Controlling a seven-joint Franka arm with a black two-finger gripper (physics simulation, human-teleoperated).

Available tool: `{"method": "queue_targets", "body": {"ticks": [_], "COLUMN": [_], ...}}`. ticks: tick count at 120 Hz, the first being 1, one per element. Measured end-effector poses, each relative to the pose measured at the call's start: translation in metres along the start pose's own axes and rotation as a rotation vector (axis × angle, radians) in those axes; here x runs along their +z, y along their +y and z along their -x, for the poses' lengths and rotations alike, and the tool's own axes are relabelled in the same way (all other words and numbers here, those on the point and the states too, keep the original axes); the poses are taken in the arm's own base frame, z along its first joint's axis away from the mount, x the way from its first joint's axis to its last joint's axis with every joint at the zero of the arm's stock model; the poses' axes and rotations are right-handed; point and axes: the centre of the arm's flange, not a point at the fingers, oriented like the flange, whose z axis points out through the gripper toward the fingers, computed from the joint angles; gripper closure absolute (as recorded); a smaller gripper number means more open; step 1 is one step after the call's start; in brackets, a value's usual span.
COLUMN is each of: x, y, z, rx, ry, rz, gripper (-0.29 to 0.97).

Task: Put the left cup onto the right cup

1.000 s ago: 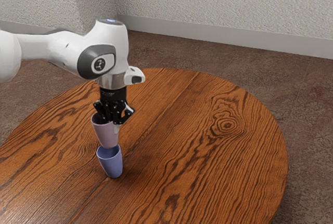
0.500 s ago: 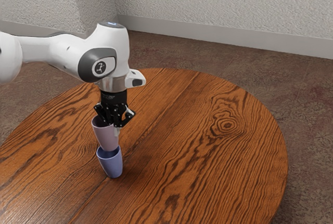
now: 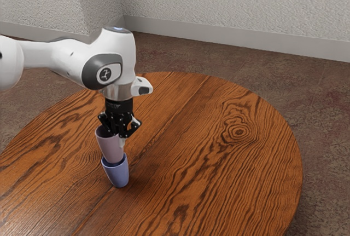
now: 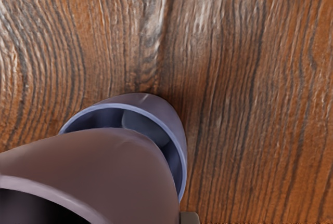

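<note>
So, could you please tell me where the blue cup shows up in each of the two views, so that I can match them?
Exterior view: the blue cup stands on the table toward the exterior view's left, directly under the gripper.
Wrist view: the blue cup, mouth open, shows just past the lavender cup held under the hand.
Shared landmark: the lavender cup, tilted, its base at the blue cup's mouth.

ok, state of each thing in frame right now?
black two-finger tool: shut on the mauve plastic cup.
mauve plastic cup: held mouth up, base in the mouth of the blue plastic cup.
blue plastic cup: upright on the round wooden table.
round wooden table: carrying the blue plastic cup.
</note>
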Motion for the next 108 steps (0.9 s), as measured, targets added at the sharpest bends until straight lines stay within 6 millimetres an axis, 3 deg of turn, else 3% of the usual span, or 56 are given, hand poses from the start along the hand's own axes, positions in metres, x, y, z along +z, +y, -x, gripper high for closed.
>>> {"method": "queue_targets", "body": {"ticks": [76, 108], "x": [0.015, 0.019], "y": [-0.002, -0.001], "z": [0.001, 0.002], "rx": [-0.011, -0.008], "ry": [-0.012, -0.016], "rz": [-0.002, 0.004], "gripper": [0.78, 0.27]}}
